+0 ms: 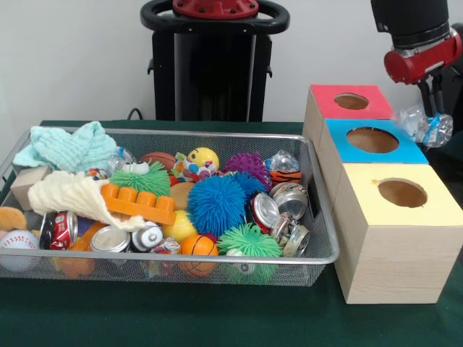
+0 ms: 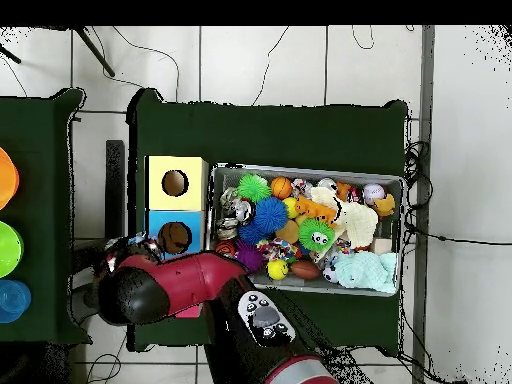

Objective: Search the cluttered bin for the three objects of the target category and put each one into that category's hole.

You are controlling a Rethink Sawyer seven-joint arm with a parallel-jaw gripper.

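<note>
the hand (image 1: 432, 101) hangs at the right side of the front view, beside the blue box (image 1: 372, 142), and it pinches a crushed clear plastic bottle (image 1: 427, 124) with a blue label between its fingers, in the air and not touching any box. three wooden boxes stand in a row on the green worktop (image 1: 145, 318), just to the right of the wire bin (image 1: 318, 217): the red box (image 1: 351, 102) is at the back, the blue one is in the middle and the yellow box (image 1: 401, 194) is nearest to the camera; each top has one round hole. the bin is full of mixed things: a big blue spiky ball (image 1: 215, 204), a green spiky ball (image 1: 248, 241), crushed cans (image 1: 289, 199) near its right wall, an orange brick (image 1: 136, 203), a cream cloth (image 1: 69, 194), a light green cloth (image 1: 69, 147) and a baseball (image 1: 18, 246) at the left corner. in the overhead view the red arm (image 2: 190, 285) covers the box at the end of the row.
</note>
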